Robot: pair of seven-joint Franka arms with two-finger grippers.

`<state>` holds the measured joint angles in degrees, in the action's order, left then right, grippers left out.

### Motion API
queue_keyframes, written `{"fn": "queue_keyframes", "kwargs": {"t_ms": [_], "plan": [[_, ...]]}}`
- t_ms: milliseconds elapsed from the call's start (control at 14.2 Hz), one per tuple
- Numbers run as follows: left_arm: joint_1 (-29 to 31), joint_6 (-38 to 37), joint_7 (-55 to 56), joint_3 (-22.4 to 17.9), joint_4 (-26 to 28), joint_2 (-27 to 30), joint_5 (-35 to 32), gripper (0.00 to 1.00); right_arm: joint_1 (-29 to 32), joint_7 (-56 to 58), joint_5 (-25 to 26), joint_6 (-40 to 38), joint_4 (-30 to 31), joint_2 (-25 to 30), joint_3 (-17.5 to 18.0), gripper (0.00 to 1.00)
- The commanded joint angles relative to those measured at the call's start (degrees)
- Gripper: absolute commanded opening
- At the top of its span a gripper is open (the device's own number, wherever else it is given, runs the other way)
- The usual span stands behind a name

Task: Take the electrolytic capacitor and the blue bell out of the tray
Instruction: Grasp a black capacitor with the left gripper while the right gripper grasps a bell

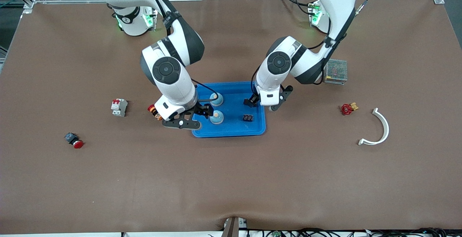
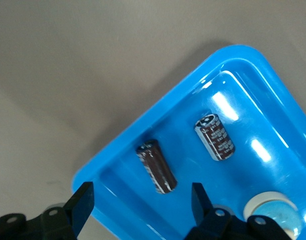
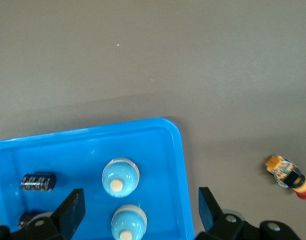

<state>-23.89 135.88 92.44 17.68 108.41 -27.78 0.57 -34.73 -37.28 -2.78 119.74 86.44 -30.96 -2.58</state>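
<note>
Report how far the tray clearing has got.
Done: nothing; both capacitors and both blue bells remain in the tray. In hand: the left gripper brackets one capacitor; the right gripper, open, is over the bells. Left: both removals.

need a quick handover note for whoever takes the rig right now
Left gripper: open, over the tray with one capacitor lying between its fingers; a second capacitor lies beside it.
Right gripper: open, over the two blue bells at the tray's right-arm end.
Done: nothing out of the tray yet.
Left: lift out a capacitor and a bell.
</note>
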Motion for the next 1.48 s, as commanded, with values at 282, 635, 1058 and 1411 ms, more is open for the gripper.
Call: {"fn": "queue_keyframes", "kwargs": {"t_ms": [282,635,1058,1411], "plan": [[-2.48,8.95,14.51,-0.72,-0.39,-5.35,-0.40,0.70,-0.78,-1.22,-0.47,4.00,-0.13,-4.10,-0.49,1.00],[-2.22,9.22,16.46,-0.72,-0.74,-7.02,-1.01,0.50,-3.15,-1.31,-0.47,5.94,-0.13,-6.30,-0.49,1.00],[-1.96,9.05,16.37,-0.72,-1.44,-8.95,-2.42,0.42,-4.73,-1.22,-0.47,10.32,1.27,-8.76,-0.49,1.00],[-1.60,8.08,15.84,-0.81,-2.32,-8.08,-2.68,0.00,-6.23,-1.22,-0.38,13.05,2.77,-10.17,-0.58,1.00]]}}
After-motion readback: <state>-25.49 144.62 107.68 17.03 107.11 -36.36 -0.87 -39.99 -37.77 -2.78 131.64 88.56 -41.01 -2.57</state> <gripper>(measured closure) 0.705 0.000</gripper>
